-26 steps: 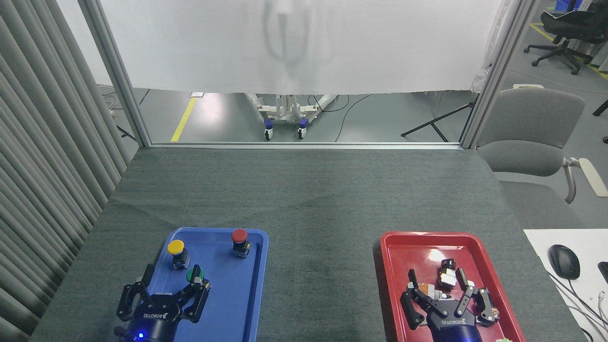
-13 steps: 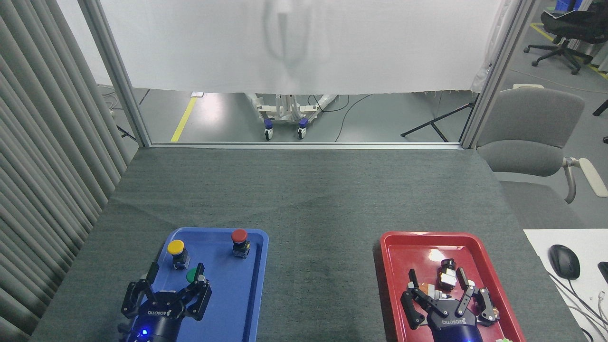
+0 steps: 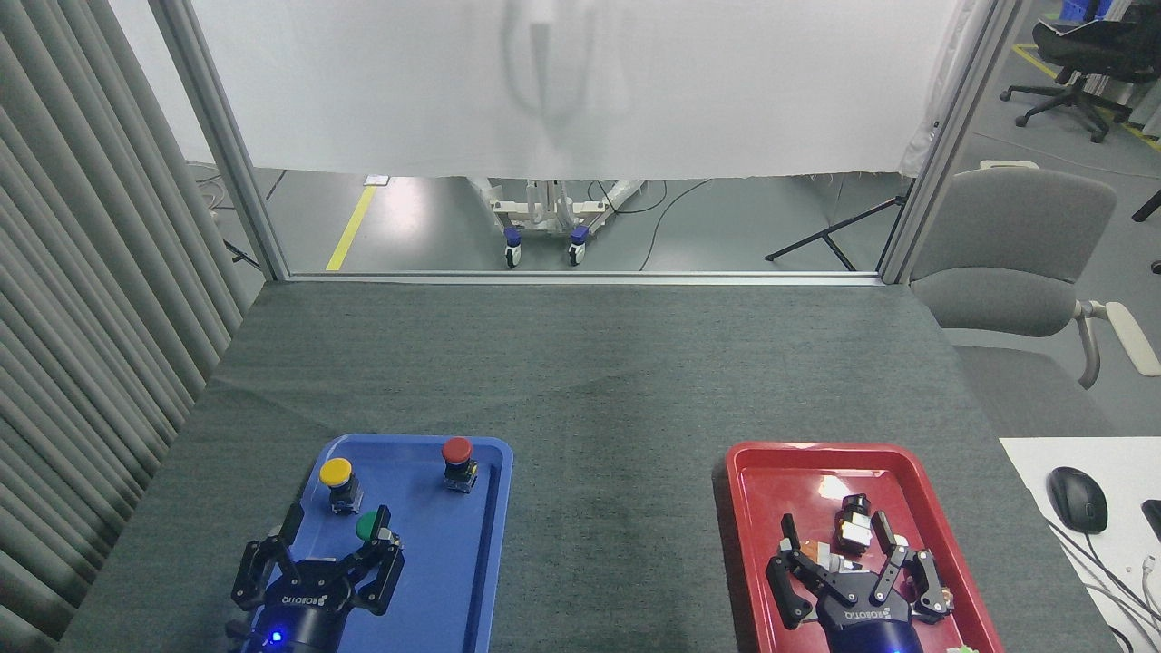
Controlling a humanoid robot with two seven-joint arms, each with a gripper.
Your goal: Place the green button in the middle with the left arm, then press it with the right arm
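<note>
The green button (image 3: 367,526) stands in the blue tray (image 3: 444,553), near its left side. My left gripper (image 3: 336,535) hovers low over the tray with its fingers spread open, and the green cap sits just inside the right fingers. Whether they touch it I cannot tell. My right gripper (image 3: 848,549) is open over the red tray (image 3: 771,481), fingers splayed around small parts. The middle (image 3: 617,472), dark grey cloth between the two trays, is bare.
A yellow button (image 3: 336,473) and a red button (image 3: 456,453) also stand in the blue tray. Small black and white parts (image 3: 853,524) lie in the red tray. A computer mouse (image 3: 1077,499) rests on a white surface at right; a grey chair (image 3: 1016,263) stands beyond the table.
My left gripper has moved only slightly right, and the green cap lies between its fingers. The right gripper has not moved.
</note>
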